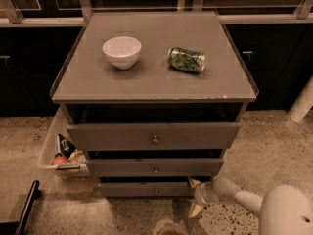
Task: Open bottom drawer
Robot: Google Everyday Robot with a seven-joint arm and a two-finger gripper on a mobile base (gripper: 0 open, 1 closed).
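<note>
The grey cabinet [154, 82] has three drawer fronts, each pulled out a little. The bottom drawer [146, 189] is the slimmest one, with a small round knob [156, 191] at its centre. My gripper [194, 196] sits at the right end of the bottom drawer front, low near the floor, at the end of my white arm [244, 199] that comes in from the lower right. One yellowish finger points up by the drawer's right end and the other points down at the floor.
A white bowl [122, 51] and a green can [186, 59] lying on its side rest on the cabinet top. A bin with snack packets [62, 153] stands on the floor at the cabinet's left. A black bar [24, 210] lies at lower left. Dark cupboards run behind.
</note>
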